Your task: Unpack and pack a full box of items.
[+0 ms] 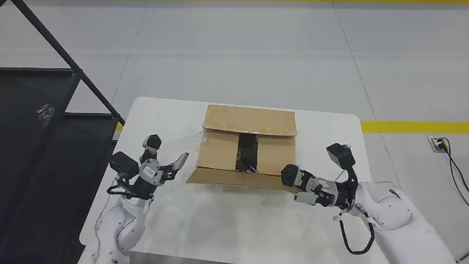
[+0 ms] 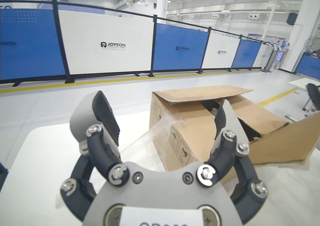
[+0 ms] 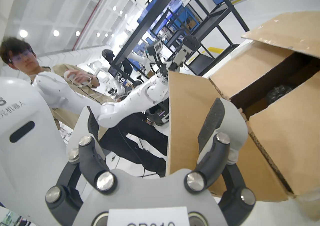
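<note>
Both my hands are spread wide and empty. The box [image 1: 220, 150] sits mid-table, its long axis running 9 to 3 o'clock, flaps parted over a dark slot of items. My right gripper [image 1: 294, 183] is nearer: the near flap [image 1: 234, 176] has its corner at 4 o'clock, seemingly between the fingers. My left gripper [image 1: 166, 155] hangs apart off the box's 8 o'clock end. Bare table [image 1: 242, 220] lies toward 6 o'clock.
</note>
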